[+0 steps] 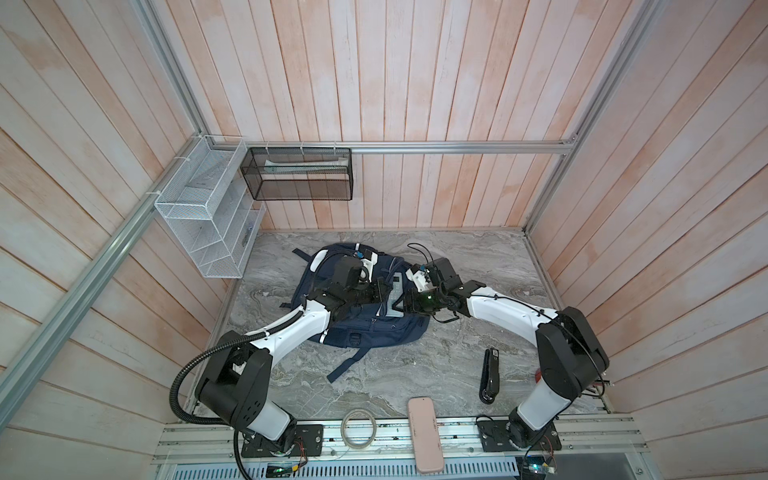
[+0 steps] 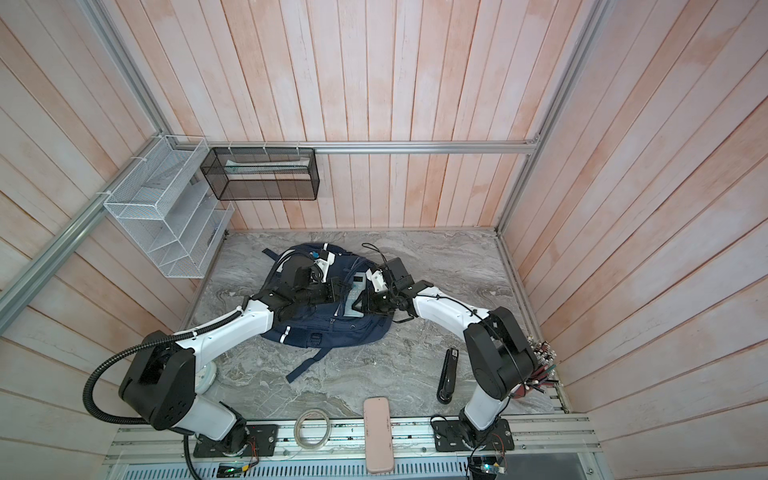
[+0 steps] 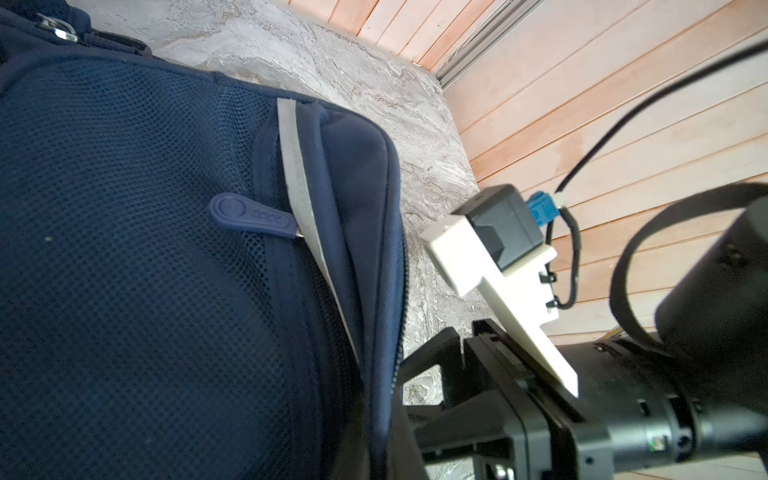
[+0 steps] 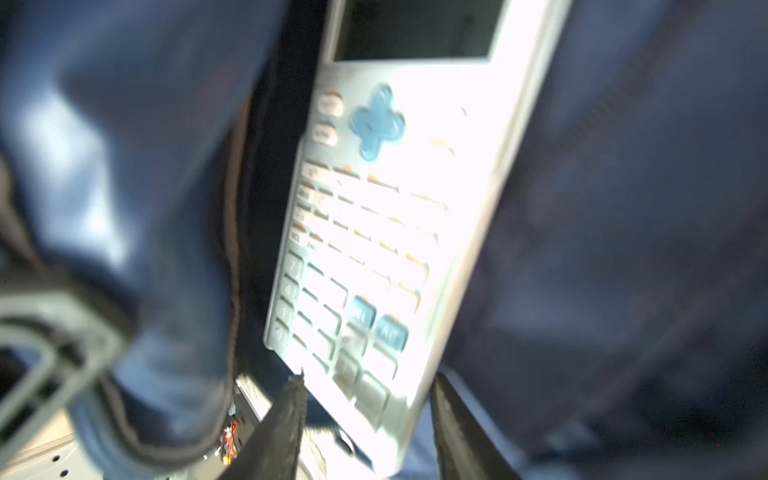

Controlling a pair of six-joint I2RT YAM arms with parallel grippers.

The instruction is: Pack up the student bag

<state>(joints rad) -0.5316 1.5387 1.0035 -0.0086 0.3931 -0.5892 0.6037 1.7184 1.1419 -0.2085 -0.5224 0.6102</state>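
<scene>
– Right gripper: jaws straddle the lower end of the calculator, one finger on each side. The wrist view is blurred, so I can't tell if it's clamped or let go.
– Left gripper?
– Clenched on the edge of the student bag opening, just beside the calculator. Navy fabric is bunched up at it in the right wrist view.
– Where's the bag?
– Lying on the table, middle-back, between both arms. The calculator sits in the open slot on top, screen end toward the back wall.
– Surface?
– Grey marble-look top. A black stapler is front right, well apart from the bag. A tape roll and a pink case are at the front edge, over the rail.
– Room?
– Pale pink plank walls on three sides, with an aluminium frame rail across the back. A white wire rack is on the left wall, and a black mesh basket hangs on the rail beside it.
</scene>
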